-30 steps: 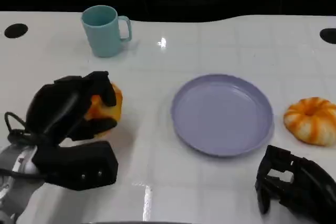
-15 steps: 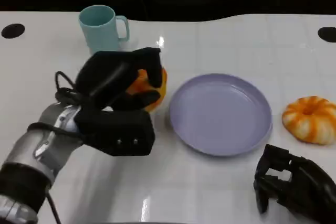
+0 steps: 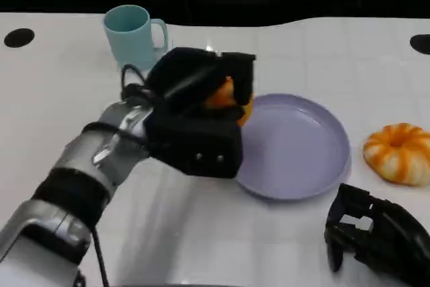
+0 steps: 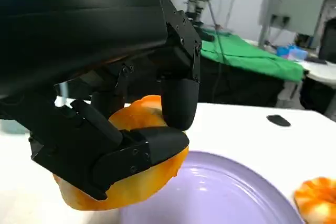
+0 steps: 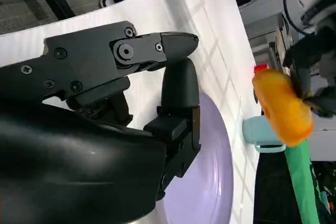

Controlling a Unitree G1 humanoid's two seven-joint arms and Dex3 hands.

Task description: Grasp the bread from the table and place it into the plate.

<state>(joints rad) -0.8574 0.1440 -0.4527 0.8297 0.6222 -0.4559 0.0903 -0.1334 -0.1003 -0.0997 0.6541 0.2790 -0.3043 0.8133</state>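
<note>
My left hand (image 3: pixel 195 109) grips the orange-yellow bread (image 3: pixel 224 93) and holds it in the air over the left rim of the purple plate (image 3: pixel 302 149). In the left wrist view the black fingers (image 4: pixel 176 100) wrap over the bread (image 4: pixel 131 184), with the plate (image 4: pixel 220 195) just below it. My right hand (image 3: pixel 373 233) rests on the table near the front edge, right of the plate, holding nothing, fingers closed. From the right wrist I see that hand (image 5: pixel 110 124), the plate (image 5: pixel 212 182) and the lifted bread (image 5: pixel 281 106) beyond it.
A teal mug (image 3: pixel 132 37) stands at the back left. An orange-and-white ring-shaped bun (image 3: pixel 400 154) lies on the table to the right of the plate. Black round holes (image 3: pixel 19 37) mark the table's far corners.
My left hand has carried the bread up and to the right, from the table's left side to above the plate's left rim. The right hand has stayed put.
</note>
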